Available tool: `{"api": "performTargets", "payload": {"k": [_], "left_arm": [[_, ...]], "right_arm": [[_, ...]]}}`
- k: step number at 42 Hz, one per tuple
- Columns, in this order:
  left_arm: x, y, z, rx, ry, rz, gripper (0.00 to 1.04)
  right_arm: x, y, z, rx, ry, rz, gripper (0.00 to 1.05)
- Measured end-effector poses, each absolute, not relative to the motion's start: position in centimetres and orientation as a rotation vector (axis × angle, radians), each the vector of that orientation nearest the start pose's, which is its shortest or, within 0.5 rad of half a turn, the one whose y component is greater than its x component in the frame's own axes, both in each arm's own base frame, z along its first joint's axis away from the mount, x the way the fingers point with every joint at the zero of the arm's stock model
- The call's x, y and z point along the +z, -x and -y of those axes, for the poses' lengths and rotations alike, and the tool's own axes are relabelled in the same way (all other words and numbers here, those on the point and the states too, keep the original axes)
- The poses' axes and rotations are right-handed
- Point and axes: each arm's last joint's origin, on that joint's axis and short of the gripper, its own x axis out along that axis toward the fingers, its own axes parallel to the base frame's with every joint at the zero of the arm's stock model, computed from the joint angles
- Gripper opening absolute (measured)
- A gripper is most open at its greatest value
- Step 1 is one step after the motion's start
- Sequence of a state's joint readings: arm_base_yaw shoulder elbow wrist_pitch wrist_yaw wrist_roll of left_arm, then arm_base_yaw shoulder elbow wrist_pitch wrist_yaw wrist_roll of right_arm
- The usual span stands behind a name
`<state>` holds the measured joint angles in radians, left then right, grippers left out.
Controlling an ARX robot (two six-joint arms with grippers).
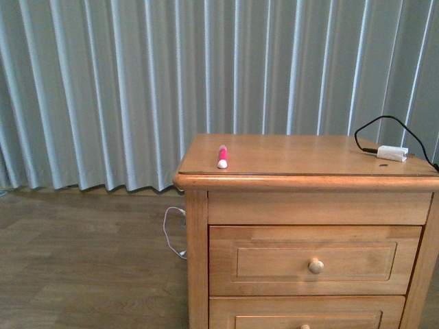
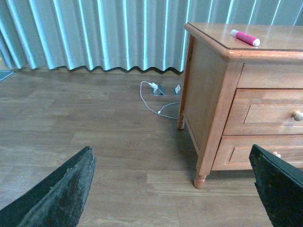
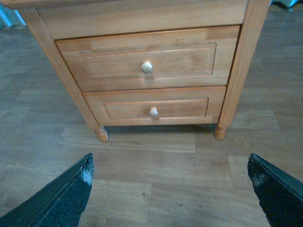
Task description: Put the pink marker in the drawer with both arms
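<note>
So, nothing's grabbed yet. The pink marker point(image 1: 222, 156) lies flat on the nightstand point(image 1: 302, 154) top, near the front-left corner. Its long axis runs approx front-to-back w/ the pale cap end toward the front edge.

The left gripper point(image 2: 170, 156) hangs low off the nightstand's left side, jaws spread wide & empty. The marker is up above it and further in, well apart.

The right gripper point(image 3: 170, 161) is spread wide too, holding nothing, low down and facing the drawer fronts. The top drawer point(image 3: 189, 59) is fully shut, its knob point(image 3: 147, 67) roughly straight ahead of that gripper.

I'd say the left arm is nearer the marker and the right better set for the knob, so prob. right pulls, left picks. The grip should close across the marker's short width, i.e. from its sides. A white plug point(image 1: 392, 153) on a cable sits far right, out of the way.
</note>
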<state>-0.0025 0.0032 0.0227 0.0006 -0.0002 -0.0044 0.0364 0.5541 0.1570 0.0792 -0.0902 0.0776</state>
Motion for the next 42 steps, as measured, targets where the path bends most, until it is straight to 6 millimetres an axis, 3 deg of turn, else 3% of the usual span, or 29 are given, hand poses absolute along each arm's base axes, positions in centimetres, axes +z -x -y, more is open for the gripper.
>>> {"api": "performTargets", "payload": {"k": [8,12,18,33,42], "left_arm": [[17.1,-9.6,0.0,-0.002,0.004,0.02,0.99],[17.1,-9.6,0.0,-0.002,0.004,0.02,0.99],[17.1,-9.6,0.0,-0.002,0.004,0.02,0.99],[17.1,-9.6,0.0,-0.002,0.004,0.02,0.99],[17.1,-9.6,0.0,-0.002,0.004,0.02,0.99]], "right_arm": [[17.4,-20.2,-3.3,0.122,-0.052,-0.329,0.96],[16.5,-24.0,-5.1,0.136,-0.05,-0.349,0.96],[14.7,-28.2,-7.3,0.136,-0.038,-0.359,0.96],[10.7,-37.3,-10.8,0.114,-0.012,-0.382,0.96],[9.1,-41.0,-11.0,0.089,0.003,-0.391,0.96]]}}
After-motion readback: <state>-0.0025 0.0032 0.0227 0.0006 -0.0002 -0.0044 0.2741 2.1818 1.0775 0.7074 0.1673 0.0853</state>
